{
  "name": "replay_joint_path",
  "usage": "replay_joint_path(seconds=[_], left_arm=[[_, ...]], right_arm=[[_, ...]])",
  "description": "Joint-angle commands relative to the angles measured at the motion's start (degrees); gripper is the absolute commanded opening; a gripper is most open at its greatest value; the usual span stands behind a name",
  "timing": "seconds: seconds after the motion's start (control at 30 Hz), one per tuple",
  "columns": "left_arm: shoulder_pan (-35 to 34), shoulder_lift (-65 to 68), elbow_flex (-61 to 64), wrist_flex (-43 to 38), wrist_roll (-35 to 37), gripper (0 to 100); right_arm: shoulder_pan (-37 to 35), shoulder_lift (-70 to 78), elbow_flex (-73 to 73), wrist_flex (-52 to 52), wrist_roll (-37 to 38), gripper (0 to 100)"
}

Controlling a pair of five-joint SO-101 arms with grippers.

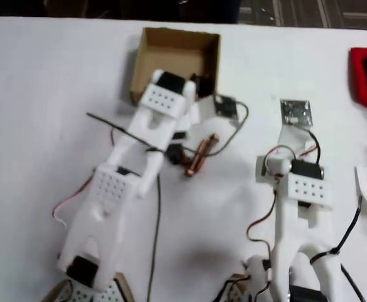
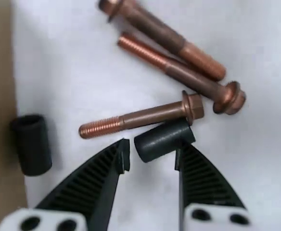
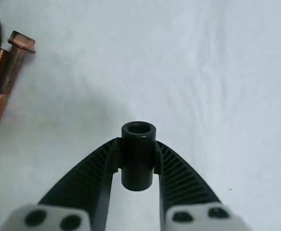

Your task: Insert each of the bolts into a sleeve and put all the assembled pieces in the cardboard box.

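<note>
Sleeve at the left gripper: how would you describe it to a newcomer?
Find the cardboard box; three copper bolts lie near it. The sleeve is the black tube by one bolt's head, at the left gripper's tips; the other sleeve lies apart, nearer the box.

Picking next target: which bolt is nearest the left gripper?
The single bolt beside the sleeve at the left gripper's tips; the other two lie paired farther off.

1. The bolts (image 2: 140, 118): copper-toned metal, semi-gloss, smooth shanks, threaded ends.
2. The sleeve (image 3: 138, 156), frame centre: black, matt, smooth.
3. The cardboard box (image 1: 147, 53), upper centre: brown, matt.
4. The table (image 1: 45, 94): white, matt covering.
5. The left gripper (image 2: 151, 147), its fingers (image 2: 95, 185): black plastic, ribbed faces.
</note>
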Motion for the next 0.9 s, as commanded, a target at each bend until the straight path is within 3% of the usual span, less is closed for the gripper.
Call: replay_joint_path(seconds=[0.0, 0.43, 0.87], left_arm=[[0.7, 0.2, -0.1, -0.4, -5.7, 17], [0.8, 1.1, -0.1, -4.5, -14.9, 17], [1.0, 3.9, 0.7, -7.3, -14.7, 17]], right_arm=[[0.7, -2.3, -0.3, -1.2, -0.4, 1.9], [0.7, -2.3, -0.3, -1.2, -0.4, 1.9], [0.7, -2.3, -0.3, -1.2, -0.4, 1.9]])
